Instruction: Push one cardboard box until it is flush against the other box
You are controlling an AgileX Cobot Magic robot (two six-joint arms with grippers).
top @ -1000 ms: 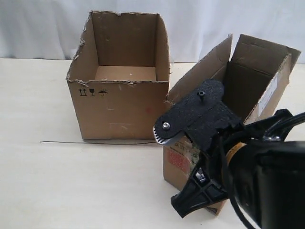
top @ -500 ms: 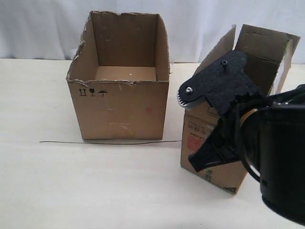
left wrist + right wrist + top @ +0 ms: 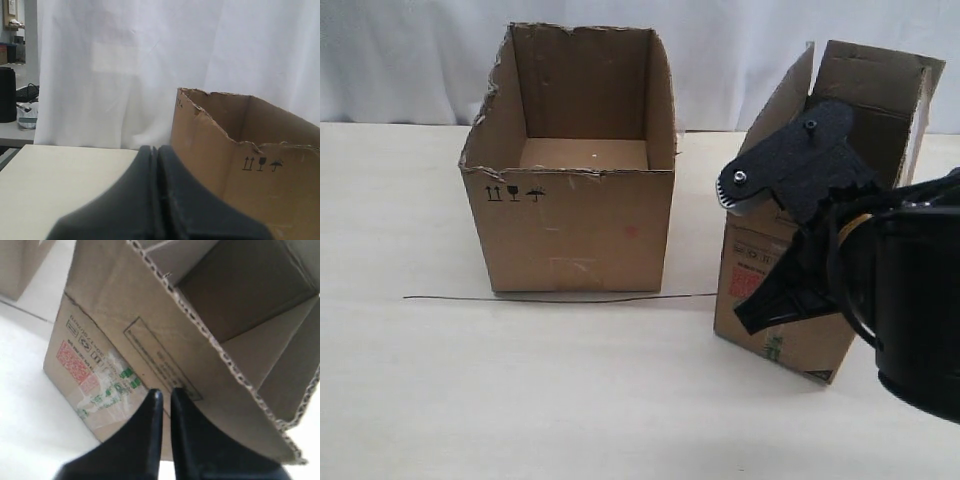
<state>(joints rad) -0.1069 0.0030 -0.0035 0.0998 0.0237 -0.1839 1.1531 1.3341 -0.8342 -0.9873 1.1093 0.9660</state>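
Note:
The cardboard box [image 3: 800, 350] stands at the right with its flaps up, its red label and green-printed tape facing front [image 3: 95, 375]. The other box [image 3: 570, 230], wide with a torn rim, sits left of it with a strip of bare table between them. My right gripper [image 3: 742, 320] is shut, and its tips [image 3: 165, 392] rest against the cardboard box's labelled end just below the flap. In the left wrist view my left gripper [image 3: 156, 149] is shut on nothing, beside the other box's [image 3: 260, 200] symbol-printed face. The left gripper does not show in the exterior view.
A thin dark wire [image 3: 550, 298] lies on the pale table [image 3: 520, 400] along the wide box's front. A white curtain [image 3: 740, 60] hangs behind both boxes. My bulky right arm [image 3: 910, 300] hides the narrow box's right side.
The narrow box has swung and slid to the right, widening the gap to the wide box. My right arm moved right and away from the camera with it. The wide box has not moved.

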